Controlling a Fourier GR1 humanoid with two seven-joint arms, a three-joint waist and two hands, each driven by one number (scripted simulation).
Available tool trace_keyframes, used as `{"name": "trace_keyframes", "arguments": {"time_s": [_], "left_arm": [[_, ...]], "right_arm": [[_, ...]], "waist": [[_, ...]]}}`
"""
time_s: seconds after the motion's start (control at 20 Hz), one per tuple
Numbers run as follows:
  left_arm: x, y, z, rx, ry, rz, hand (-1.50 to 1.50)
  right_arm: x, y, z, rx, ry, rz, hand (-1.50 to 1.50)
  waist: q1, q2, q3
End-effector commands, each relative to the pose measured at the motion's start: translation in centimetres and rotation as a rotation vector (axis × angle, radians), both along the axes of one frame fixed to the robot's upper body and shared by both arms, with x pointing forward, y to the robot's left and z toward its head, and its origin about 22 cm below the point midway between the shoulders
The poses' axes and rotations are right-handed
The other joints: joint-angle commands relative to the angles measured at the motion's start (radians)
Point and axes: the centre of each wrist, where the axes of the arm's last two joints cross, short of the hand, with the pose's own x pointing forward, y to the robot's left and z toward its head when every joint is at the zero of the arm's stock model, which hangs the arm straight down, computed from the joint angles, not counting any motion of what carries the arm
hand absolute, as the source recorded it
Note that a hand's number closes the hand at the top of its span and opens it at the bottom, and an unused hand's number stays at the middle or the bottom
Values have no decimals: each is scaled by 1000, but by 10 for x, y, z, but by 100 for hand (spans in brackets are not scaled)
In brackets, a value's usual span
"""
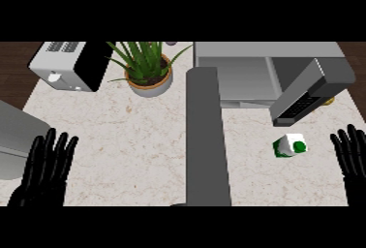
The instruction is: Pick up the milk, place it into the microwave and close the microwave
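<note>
Milk carton (289, 146) standing on marble counter (129, 140), just in front of open microwave (243, 72), below its keypad panel (311, 92), touching neither hand. Right hand (352, 155) just right of milk, fingers straight and spread, holding nothing. Left hand (46, 164) well left of milk, near counter's front-left edge, fingers straight, spread, resting. Potted plant (148, 68) left of microwave, toaster (68, 65) further left. Microwave's swung-out door (205, 140) between left hand and milk.
</note>
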Motion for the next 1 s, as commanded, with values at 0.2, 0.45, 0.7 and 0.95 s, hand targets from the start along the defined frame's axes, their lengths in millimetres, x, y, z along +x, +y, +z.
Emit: {"name": "trace_keyframes", "arguments": {"time_s": [0.2,0.45,0.7,0.95], "left_arm": [[-29,4,-20,-18,0,4,-150],[-32,5,-27,4,-3,13,-150],[-28,1,-27,6,-15,-4,-150],[-42,16,-4,-10,-1,-3,-150]], "right_arm": [[20,22,-43,30,21,-37,-150],[34,-18,-75,11,50,-131,-150],[28,-51,-111,3,86,-198,-150],[46,-41,-137,11,89,-214,-150]], "waist": [[5,0,0],[6,1,0],[5,2,1],[6,2,1]]}}
